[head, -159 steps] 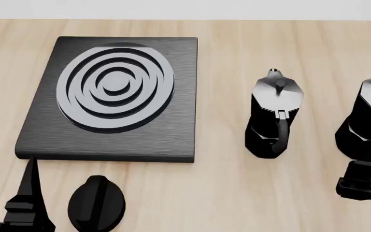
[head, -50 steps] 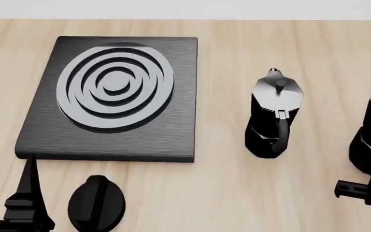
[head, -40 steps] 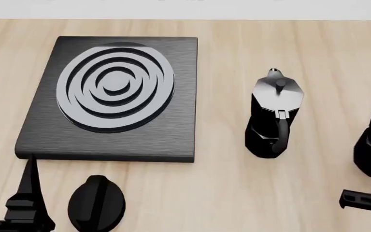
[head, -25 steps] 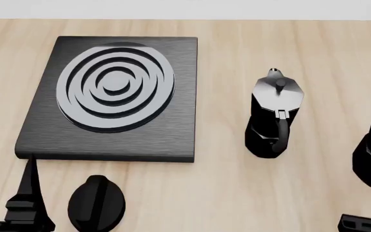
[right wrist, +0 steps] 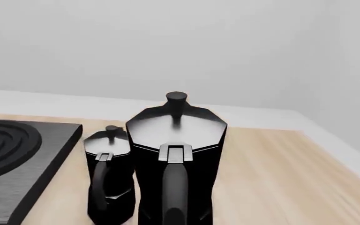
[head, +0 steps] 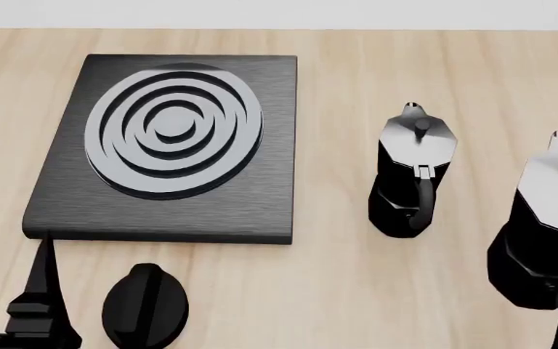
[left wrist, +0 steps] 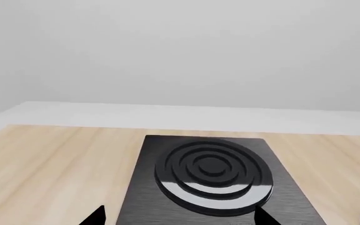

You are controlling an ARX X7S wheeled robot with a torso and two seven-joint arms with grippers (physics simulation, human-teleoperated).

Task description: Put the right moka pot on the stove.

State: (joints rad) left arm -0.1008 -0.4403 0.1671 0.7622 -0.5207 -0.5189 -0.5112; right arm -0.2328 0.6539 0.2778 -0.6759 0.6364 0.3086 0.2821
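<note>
The right moka pot (head: 548,233), lid shut, now appears larger and nearer than before; right pincer's grip cannot be told.

The left gripper (head: 38,291) sits low at the head view's near-left corner, one thin black finger pointing upward — its jaws are parted. The right gripper is hidden — only a dark sliver shows at the near-right corner.
</note>
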